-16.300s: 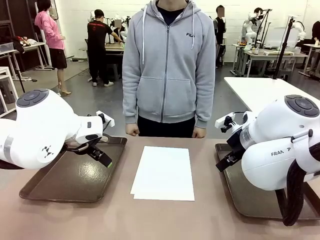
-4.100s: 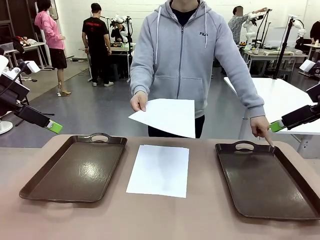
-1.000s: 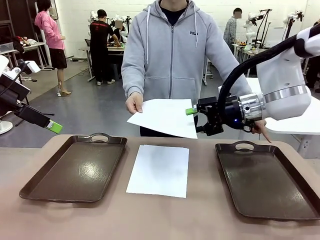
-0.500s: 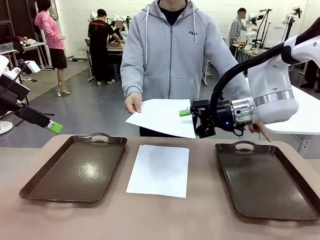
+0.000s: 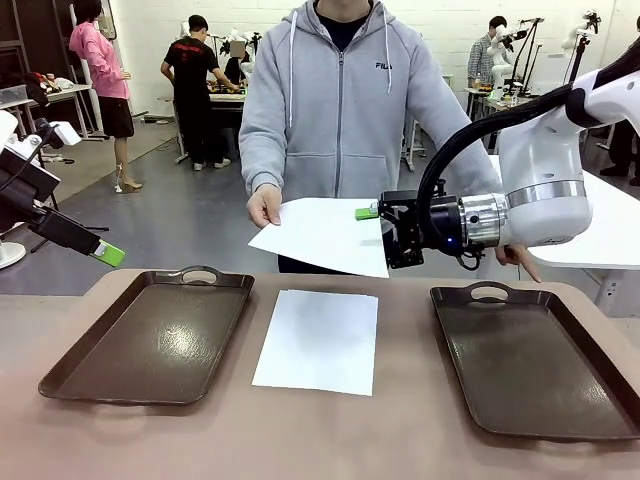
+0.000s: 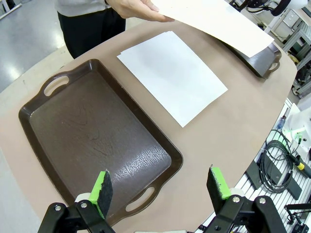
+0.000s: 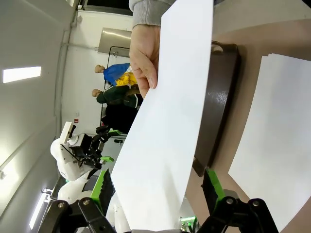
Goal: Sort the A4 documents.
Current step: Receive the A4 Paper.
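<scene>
A person across the table holds out one white A4 sheet (image 5: 318, 233) in one hand (image 5: 265, 206), above the table. My right gripper (image 5: 372, 222) reaches in from the right and stands open at the sheet's right edge. In the right wrist view the held sheet (image 7: 167, 126) runs between the gripper's (image 7: 158, 190) green pads without being clamped. A stack of A4 documents (image 5: 318, 340) lies flat between the two trays, also seen as the stack (image 6: 172, 75) from the left wrist. My left gripper (image 5: 100, 252) hangs open at the far left, off the table; its wrist view shows the gripper (image 6: 160, 187) holding nothing.
A dark brown tray (image 5: 70, 372) lies on the left and another tray (image 5: 470, 292) on the right, both bare. The person's other hand (image 5: 520, 262) points down near the right tray's far edge, behind my right arm. Other people and tables stand far back.
My right gripper has moved up and left, from low by the right tray to over the held sheet's right edge. The person has raised a hand and now holds out a sheet, and the stack has shifted slightly; my left arm has moved up and out to the far left, off the table.
</scene>
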You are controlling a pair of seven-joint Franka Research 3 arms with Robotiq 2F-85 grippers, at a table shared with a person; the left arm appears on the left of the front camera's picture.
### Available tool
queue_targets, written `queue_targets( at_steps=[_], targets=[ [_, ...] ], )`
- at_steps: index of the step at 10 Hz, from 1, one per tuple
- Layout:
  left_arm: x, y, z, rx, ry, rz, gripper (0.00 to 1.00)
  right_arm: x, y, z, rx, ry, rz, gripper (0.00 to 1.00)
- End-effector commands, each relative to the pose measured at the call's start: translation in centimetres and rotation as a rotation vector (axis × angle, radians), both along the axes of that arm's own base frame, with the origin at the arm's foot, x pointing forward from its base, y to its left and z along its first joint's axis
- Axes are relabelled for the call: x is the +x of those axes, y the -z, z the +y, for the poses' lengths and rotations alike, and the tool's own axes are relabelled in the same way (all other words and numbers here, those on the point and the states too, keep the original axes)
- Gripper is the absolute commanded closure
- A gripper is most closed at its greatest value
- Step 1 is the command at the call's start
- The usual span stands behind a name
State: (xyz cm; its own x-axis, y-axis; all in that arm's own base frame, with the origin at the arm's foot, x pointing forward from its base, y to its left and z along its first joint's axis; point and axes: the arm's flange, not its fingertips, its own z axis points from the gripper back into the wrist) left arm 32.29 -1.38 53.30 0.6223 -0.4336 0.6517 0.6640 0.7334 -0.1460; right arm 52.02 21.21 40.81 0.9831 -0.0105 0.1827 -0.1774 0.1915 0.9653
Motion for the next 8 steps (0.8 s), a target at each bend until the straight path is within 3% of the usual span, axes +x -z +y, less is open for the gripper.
queue_targets(
  at_steps=[1, 3, 8],
  targets=[
    [0.01, 0.03, 0.04, -0.006, 0.002, 0.001, 0.00, 0.51, 0.15, -0.01, 0.047, 0.010, 0.035, 0.09],
    [0.01, 0.03, 0.04, -0.006, 0.002, 0.001, 0.00, 0.42, 0.03, -0.05, 0.036, 0.001, 0.060, 0.16],
    [0.01, 0.03, 0.04, -0.006, 0.002, 0.001, 0.00, 0.42, 0.02, -0.07, 0.046, -0.021, 0.080, 0.61]
  ],
)
